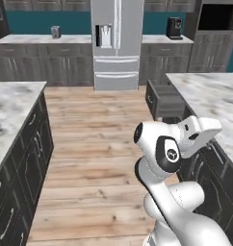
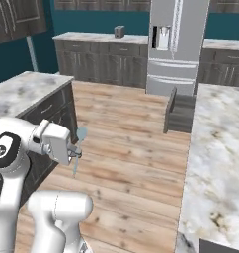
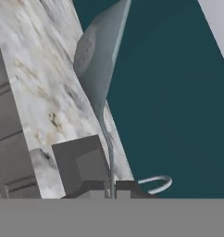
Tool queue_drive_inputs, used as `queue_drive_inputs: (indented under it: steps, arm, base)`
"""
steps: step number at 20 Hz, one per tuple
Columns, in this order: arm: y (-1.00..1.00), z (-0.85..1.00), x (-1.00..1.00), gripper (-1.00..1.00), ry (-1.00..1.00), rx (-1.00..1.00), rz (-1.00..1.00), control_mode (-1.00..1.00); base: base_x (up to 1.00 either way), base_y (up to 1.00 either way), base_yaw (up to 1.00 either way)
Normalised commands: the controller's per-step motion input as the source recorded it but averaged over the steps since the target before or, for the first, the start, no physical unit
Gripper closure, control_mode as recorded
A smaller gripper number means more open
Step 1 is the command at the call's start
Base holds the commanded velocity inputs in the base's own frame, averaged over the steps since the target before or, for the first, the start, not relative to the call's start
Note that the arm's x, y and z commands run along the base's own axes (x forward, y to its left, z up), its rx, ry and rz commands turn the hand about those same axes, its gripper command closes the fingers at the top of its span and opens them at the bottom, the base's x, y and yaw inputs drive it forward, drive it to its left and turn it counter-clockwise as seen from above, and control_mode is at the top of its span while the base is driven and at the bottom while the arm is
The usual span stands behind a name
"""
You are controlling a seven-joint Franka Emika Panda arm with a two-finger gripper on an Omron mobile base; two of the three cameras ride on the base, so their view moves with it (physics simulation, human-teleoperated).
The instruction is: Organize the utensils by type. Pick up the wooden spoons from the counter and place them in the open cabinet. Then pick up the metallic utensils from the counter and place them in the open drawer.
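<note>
Metal spoon [image 2: 79,143]: small, slim, silver-grey. Location: mid-left of the right base view, carried in the air beside the arm, bowl up and handle tip hanging down below the hand. In the hand view [image 3: 99,69] its bowl fills the upper centre, with the thin handle running down to the fingertips.

Gripper [image 3: 112,189]: jaws pressed together on the spoon's handle, pinching it around mid-length. Same gripper at mid-left of the right base view [image 2: 76,150].

Open drawer [image 1: 164,100]: dark grey box pulled out from the floor cabinets, right of centre in the left base view; upper right of centre in the right base view [image 2: 179,114]. Well apart from the spoon, with bare wood floor [image 2: 126,148] between.

Counter [image 2: 218,163]: marble slab along the right edge, beside the drawer.

Risks, as judged:
- The grip is on a thin handle not far below the bowl, so the spoon may pivot or slip during the swing toward the drawer.
- A release short of the drawer box would drop it on the floor.
- The drawer's front panel or the counter edge could catch the spoon's hanging tip on a low approach.
</note>
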Motion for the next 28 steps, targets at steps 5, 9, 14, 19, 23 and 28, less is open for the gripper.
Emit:
queue_drive_inputs:
  steps: [5, 9, 14, 19, 23, 28]
  arm:
    - [0.00, 0.00, 0.00, 1.00, 0.00, 0.00, 0.00, 1.00]
    - [0.00, 0.00, 0.00, 1.00, 0.00, 0.00, 0.00, 1.00]
    - [0.00, 0.00, 0.00, 1.00, 0.00, 0.00, 0.00, 1.00]
    - [0.00, 0.00, 0.00, 1.00, 0.00, 0.00, 0.00, 1.00]
    - [0.00, 0.00, 0.00, 1.00, 0.00, 0.00, 0.00, 1.00]
    - [0.00, 0.00, 0.00, 1.00, 0.00, 0.00, 0.00, 1.00]
  base:
    - [0.67, -0.34, -0.02]
    - [0.60, -0.40, -0.06]
    - [0.51, -0.48, -0.10]
    - [0.48, -0.32, -0.13]
    - [0.50, -0.13, -0.14]
    - [0.52, -0.01, -0.15]
